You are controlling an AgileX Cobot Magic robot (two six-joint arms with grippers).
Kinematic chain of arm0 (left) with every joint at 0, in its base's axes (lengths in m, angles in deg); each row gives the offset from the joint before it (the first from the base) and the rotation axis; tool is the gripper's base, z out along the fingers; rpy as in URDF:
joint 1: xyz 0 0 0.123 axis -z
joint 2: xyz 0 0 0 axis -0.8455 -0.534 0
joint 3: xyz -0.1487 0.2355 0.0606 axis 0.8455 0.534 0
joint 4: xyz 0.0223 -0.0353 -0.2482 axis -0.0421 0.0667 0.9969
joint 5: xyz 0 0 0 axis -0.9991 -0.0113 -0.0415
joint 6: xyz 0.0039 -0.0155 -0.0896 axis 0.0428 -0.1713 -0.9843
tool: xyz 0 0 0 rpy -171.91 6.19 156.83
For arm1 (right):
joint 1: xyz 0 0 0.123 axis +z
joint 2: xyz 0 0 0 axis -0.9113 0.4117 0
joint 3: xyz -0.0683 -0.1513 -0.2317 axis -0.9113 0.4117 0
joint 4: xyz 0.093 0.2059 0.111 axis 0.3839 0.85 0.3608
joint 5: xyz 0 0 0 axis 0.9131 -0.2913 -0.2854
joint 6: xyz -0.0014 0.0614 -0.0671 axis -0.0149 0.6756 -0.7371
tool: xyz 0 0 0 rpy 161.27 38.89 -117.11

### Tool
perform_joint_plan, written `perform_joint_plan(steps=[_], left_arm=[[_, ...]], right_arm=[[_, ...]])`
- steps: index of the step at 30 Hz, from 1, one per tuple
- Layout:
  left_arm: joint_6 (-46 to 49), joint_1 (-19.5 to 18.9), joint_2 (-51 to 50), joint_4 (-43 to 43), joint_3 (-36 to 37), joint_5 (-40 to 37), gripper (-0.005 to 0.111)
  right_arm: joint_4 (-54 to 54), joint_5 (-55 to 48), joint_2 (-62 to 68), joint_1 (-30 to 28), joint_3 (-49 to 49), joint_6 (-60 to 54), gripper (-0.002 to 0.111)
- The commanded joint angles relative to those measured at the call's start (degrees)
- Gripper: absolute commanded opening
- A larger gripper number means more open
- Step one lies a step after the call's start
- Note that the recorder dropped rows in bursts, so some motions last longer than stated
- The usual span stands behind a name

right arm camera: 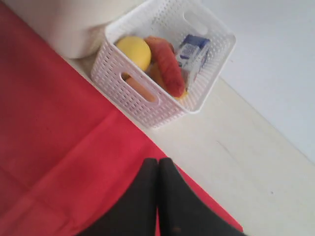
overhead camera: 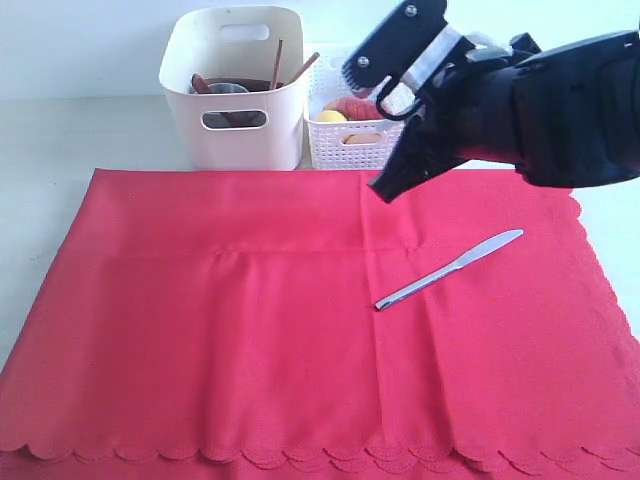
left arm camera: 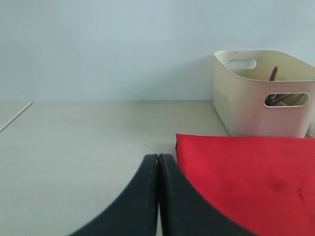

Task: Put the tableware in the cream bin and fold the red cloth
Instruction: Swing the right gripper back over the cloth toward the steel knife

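While the red cloth (overhead camera: pixel 250 350) lies spread flat over the near table, note that it is the largest item: soft, light and limp. It will likely sag and drag, so judge a scalloped corner or edge the best place to hold it, not mid-panel.

Beyond its far edge, left of centre, stands the cream bin (overhead camera: pixel 235 130), with chopsticks (overhead camera: pixel 278 60) and other tableware inside. Just beside it on the right sits the white basket (overhead camera: pixel 360 148) of food.

The metal knife (overhead camera: pixel 450 270) lies alone on the cloth, right of centre, blade toward the far right. Expect it to be stiff, thin and slippery, and flat against soft fabric. Pinch it across the handle, and beware of catching the cloth.

Your right gripper (overhead camera: pixel 382 188) hangs above the cloth's far edge, near the basket and apart from the knife. Its fingers (right arm camera: pixel 147 196) are pressed together on nothing, so part them before you descend.

Your left gripper (left arm camera: pixel 158 156) is likewise closed and empty, held level above the table (left arm camera: pixel 74 147), well short of the cloth's far left corner.
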Motion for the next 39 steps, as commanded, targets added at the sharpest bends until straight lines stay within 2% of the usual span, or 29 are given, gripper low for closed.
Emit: perform_joint_plan(steps=[1, 7, 16, 19, 26, 30, 31, 33, 36, 37, 39], left_arm=[[-0.4, -0.1, 0.3, 0.0, 0.2, 0.2, 0.002], [-0.4, -0.1, 0.3, 0.0, 0.2, 0.2, 0.002], [-0.4, -0.1, 0.3, 0.0, 0.2, 0.2, 0.002], [-0.4, -0.1, 0.3, 0.0, 0.2, 0.2, 0.002], [-0.4, -0.1, 0.3, 0.0, 0.2, 0.2, 0.002], [-0.4, -0.1, 0.3, 0.0, 0.2, 0.2, 0.002], [-0.4, -0.1, 0.3, 0.0, 0.2, 0.2, 0.002], [-0.4, -0.1, 0.3, 0.0, 0.2, 0.2, 0.002], [-0.4, -0.1, 0.3, 0.0, 0.2, 0.2, 0.002], [-0.4, -0.1, 0.3, 0.0, 0.2, 0.2, 0.002], [-0.4, -0.1, 0.3, 0.0, 0.2, 0.2, 0.002]], right_arm=[[-0.5, -6.5, -0.3, -6.3, 2.3, -0.8, 0.000], [-0.5, -14.6, 0.5, -12.5, 4.8, -0.8, 0.000], [-0.5, -29.2, 4.5, -12.9, 4.8, 0.0, 0.000], [-0.5, -29.2, 4.5, -12.9, 4.6, 12.6, 0.000], [-2.4, -24.4, 4.5, -14.0, 4.3, 16.9, 0.000], [-3.3, -26.9, 4.5, -20.2, 4.1, 19.6, 0.000], [-5.7, -29.7, 4.6, -22.1, 4.1, 22.2, 0.000], [-17.0, -37.6, 4.6, -25.8, 3.3, 33.2, 0.000], [-49.7, -59.5, 7.6, -30.7, -4.9, 62.9, 0.000], [-56.5, -65.0, 8.8, -31.3, -8.9, 71.3, 0.000], [-69.6, -76.6, 11.0, -30.9, -15.0, 77.9, 0.000]])
